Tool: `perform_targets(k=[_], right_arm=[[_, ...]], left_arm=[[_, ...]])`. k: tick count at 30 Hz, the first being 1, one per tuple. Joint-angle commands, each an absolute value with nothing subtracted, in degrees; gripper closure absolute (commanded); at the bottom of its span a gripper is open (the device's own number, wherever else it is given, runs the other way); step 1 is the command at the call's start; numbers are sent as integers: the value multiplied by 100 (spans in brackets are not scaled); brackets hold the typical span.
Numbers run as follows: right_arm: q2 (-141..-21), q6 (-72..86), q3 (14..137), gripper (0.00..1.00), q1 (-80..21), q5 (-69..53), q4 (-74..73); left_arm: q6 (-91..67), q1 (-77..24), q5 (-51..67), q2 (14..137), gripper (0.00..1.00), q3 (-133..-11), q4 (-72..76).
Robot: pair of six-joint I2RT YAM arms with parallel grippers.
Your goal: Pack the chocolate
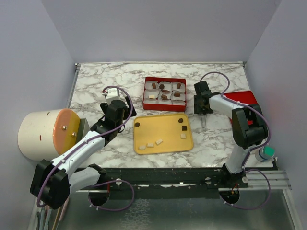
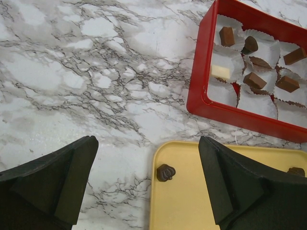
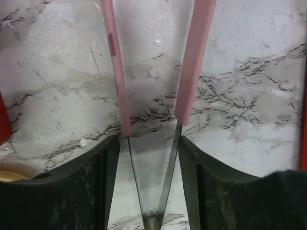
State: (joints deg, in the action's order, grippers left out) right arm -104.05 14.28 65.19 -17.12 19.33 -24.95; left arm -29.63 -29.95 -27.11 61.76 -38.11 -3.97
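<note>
the left end effector (image 2: 147, 148) hangs wide open over the marble worktop (image 2: 72, 72), at the far left corner of the yellow tray (image 2: 192, 211), where one domed dark chocolate (image 2: 166, 172) lies near the tray's edge. more chocolate sits in white paper cups (image 2: 259, 103) inside the red box (image 2: 225, 112) just beyond the tray. the right end effector (image 3: 148, 141) opens around pink-armed tweezers (image 3: 192, 62) between its fingers, the two arms splayed apart above the worktop to the right of the box.
</note>
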Motion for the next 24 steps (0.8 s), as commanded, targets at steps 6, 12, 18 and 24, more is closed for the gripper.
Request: perform_targets(k=[6,12,18,24], right_arm=[[-10141,1448,6777,42,-1696,1634,-2668],[-9848,1458,6997,42,-1696,1579,-2801],[-9875,1400,7396,42,-1696,1564,-2904],[-10368,1363,7903,44,-1696,1395,-2862]], left_arm=[[-3015,-2953,-2576,6155,2,-3771,-359],[-3044,-2953,-2600,6243,2,-3814,-326],[-3182,-2953,-2575,6589,3,-4121,-376],[-3228,-2953,-2691,7068,4,-4478,-228]])
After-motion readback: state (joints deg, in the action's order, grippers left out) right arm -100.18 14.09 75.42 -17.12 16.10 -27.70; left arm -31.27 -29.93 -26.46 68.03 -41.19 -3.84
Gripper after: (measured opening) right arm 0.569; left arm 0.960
